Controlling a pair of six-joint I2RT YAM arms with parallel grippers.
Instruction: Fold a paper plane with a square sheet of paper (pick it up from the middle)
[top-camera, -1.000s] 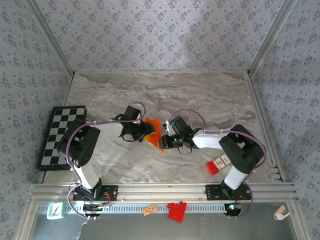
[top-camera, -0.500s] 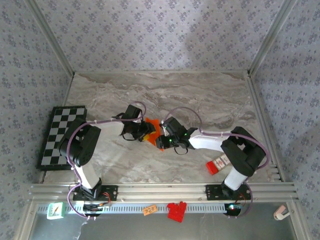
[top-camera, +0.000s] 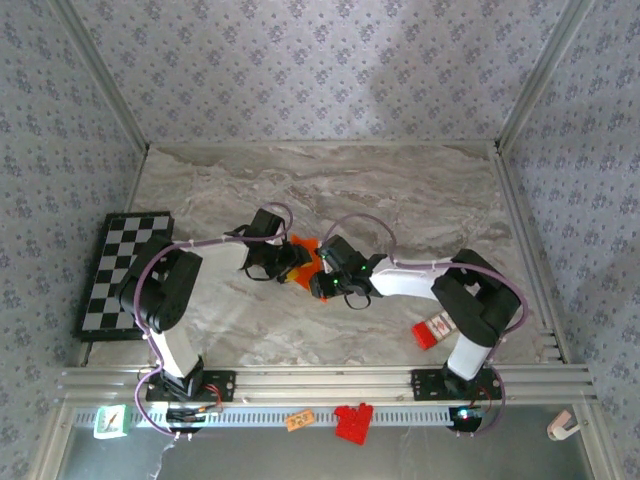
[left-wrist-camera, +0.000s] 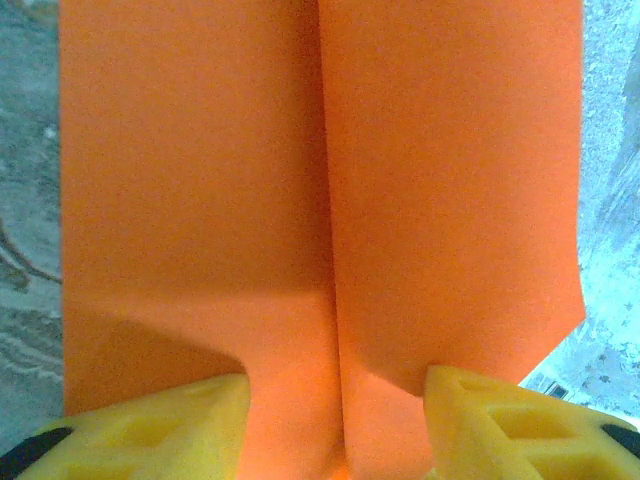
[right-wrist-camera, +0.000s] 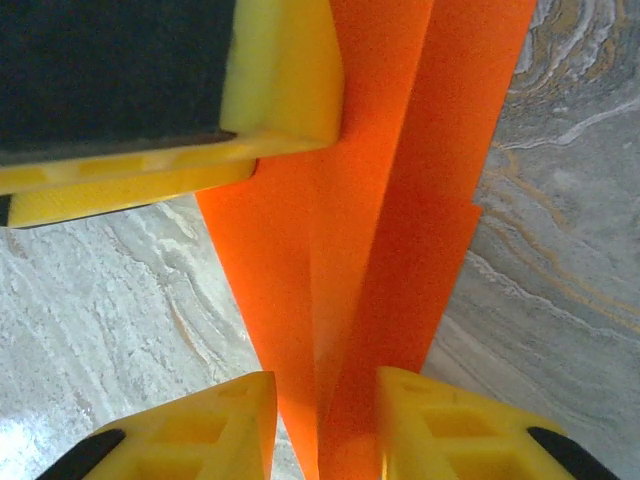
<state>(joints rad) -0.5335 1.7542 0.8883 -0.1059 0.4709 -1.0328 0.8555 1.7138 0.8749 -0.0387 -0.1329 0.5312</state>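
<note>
The square sheet of paper (top-camera: 303, 244) is bright orange and folded into a slim pointed paper plane shape with a centre crease (left-wrist-camera: 320, 180), lying mid-table. My left gripper (left-wrist-camera: 338, 420) is over its wide end, fingers (left-wrist-camera: 150, 430) apart, with the crease running between them. My right gripper (right-wrist-camera: 327, 420) straddles the pointed end (right-wrist-camera: 400, 200) with its jaws partly open and a sliver of table between one finger and the paper. The two grippers (top-camera: 290, 265) (top-camera: 322, 282) nearly touch. One left finger (right-wrist-camera: 280, 80) rests on the paper's edge.
A black-and-white checkerboard (top-camera: 120, 270) lies at the table's left edge. A small red-and-white box (top-camera: 436, 328) sits near the right arm's base. Red blocks (top-camera: 352, 420) and a small orange tag (top-camera: 299, 420) lie on the front rail. Walls enclose three sides.
My right gripper has slid left along the paper toward the left gripper and now covers more of it. The left gripper has barely moved.
</note>
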